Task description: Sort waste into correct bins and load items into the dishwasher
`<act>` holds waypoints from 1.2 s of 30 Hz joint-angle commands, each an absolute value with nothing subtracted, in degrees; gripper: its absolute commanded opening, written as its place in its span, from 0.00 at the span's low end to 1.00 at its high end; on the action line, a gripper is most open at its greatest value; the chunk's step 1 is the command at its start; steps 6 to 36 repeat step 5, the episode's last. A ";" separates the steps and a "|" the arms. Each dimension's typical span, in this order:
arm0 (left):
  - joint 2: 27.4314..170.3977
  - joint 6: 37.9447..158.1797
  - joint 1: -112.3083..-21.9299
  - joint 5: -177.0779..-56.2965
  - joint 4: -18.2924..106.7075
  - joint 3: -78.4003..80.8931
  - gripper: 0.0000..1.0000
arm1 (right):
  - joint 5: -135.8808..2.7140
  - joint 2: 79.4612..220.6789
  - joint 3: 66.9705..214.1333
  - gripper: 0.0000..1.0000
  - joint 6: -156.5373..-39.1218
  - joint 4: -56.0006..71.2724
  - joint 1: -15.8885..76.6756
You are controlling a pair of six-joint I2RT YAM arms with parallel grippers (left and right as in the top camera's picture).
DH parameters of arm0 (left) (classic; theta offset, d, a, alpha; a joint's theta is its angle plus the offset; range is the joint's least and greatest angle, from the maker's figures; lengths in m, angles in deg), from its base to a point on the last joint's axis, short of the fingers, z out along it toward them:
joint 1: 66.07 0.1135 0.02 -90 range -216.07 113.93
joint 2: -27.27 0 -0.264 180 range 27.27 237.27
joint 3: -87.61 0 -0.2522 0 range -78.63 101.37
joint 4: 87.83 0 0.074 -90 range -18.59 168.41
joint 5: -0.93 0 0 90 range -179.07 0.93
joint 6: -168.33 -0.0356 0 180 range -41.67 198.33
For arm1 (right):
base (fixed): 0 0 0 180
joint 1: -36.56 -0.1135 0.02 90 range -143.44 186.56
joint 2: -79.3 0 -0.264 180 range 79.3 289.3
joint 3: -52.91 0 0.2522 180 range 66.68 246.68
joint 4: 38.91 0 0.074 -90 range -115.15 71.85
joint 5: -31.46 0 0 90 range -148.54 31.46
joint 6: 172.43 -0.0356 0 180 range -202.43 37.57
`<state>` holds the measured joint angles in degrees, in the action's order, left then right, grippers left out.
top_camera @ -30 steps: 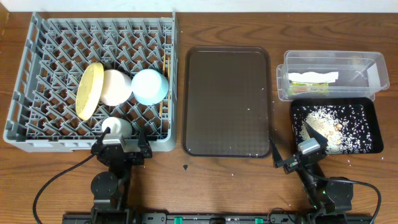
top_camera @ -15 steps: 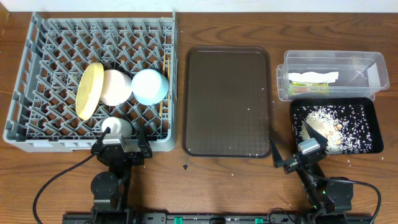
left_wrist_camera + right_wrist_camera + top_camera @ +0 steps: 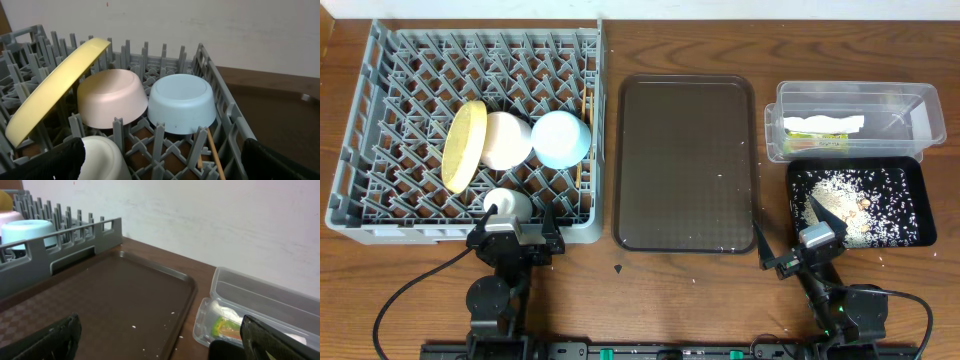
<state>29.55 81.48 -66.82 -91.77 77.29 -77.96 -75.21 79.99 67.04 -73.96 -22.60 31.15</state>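
The grey dish rack point(image 3: 380, 215) holds the tilted pale-yellow plate point(image 3: 465, 145), an upturned white bowl point(image 3: 507, 139), an upturned light-blue bowl point(image 3: 561, 138), a small white cup point(image 3: 508, 205) and wooden chopsticks point(image 3: 585, 140). The left wrist view shows the plate point(image 3: 55, 85), white bowl point(image 3: 112, 97), blue bowl point(image 3: 182, 102), cup point(image 3: 102, 157) and a chopstick point(image 3: 215, 157). The clear tub point(image 3: 910, 100) holds the white wrapper point(image 3: 825, 124) and green-and-orange sachet point(image 3: 817, 141). The black tray point(image 3: 910, 175) holds rice crumbs point(image 3: 845, 190). My left gripper point(image 3: 514, 243) and right gripper point(image 3: 790, 250) are open and empty.
A large brown serving tray point(image 3: 686, 160) lies between rack and bins, with a few pale crumbs on it point(image 3: 134, 327). A small dark speck point(image 3: 619, 268) lies on the wooden table in front of it. A white wall stands behind the table.
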 commanded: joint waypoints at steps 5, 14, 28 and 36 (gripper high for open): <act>29.75 81.44 -66.45 -91.01 74.53 -78.40 1.00 | -74.90 79.70 66.99 0.99 -73.15 -22.34 31.76; 29.75 81.44 -66.45 -91.01 74.53 -78.40 1.00 | -74.90 79.70 66.99 0.99 -73.15 -22.34 31.76; 29.75 81.44 -66.45 -91.01 74.53 -78.40 1.00 | -74.90 79.70 66.99 0.99 -73.15 -22.34 31.76; 29.75 81.44 -66.45 -91.01 74.53 -78.40 1.00 | -74.90 79.70 66.99 0.99 -73.15 -22.34 31.76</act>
